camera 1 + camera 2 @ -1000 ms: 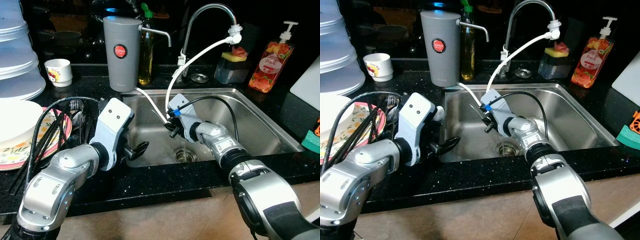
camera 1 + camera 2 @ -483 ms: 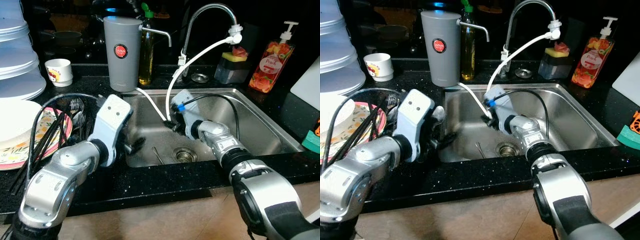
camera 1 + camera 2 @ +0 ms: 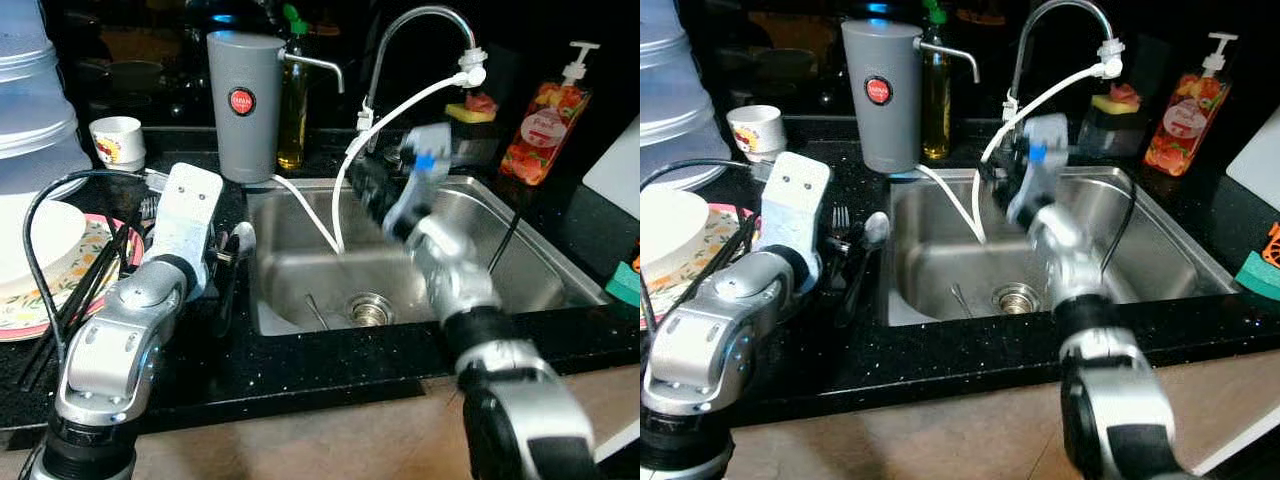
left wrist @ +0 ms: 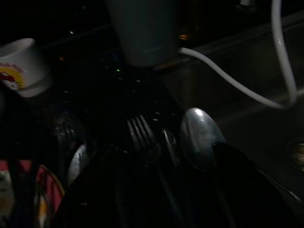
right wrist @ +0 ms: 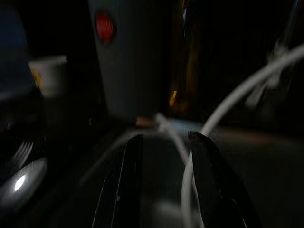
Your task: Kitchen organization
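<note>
My left gripper (image 3: 224, 288) hangs low over the black counter just left of the sink (image 3: 560, 255), open above a pile of cutlery. A spoon (image 4: 199, 135) and a fork (image 4: 142, 135) lie under it, the spoon (image 3: 875, 229) close beside one finger. My right gripper (image 3: 368, 186) is raised over the sink near the white hose (image 3: 400, 108), blurred by motion. Its two fingers (image 5: 118, 190) stand apart with the white hose in view between them. A thin metal utensil (image 3: 312, 308) lies on the sink floor beside the drain (image 3: 368, 308).
A grey canister (image 3: 245, 100), an oil bottle (image 3: 291, 95) and the faucet (image 3: 415, 18) stand behind the sink. A cup (image 3: 118, 143), a white bowl (image 3: 35, 235) on a patterned plate (image 3: 30, 305) and stacked tubs sit left. Soap bottle (image 3: 543, 125) and sponge (image 3: 622, 282) are right.
My right gripper rose up toward the hose and faucet. My left arm swung left out of the sink and now sits over the cutlery on the counter.
</note>
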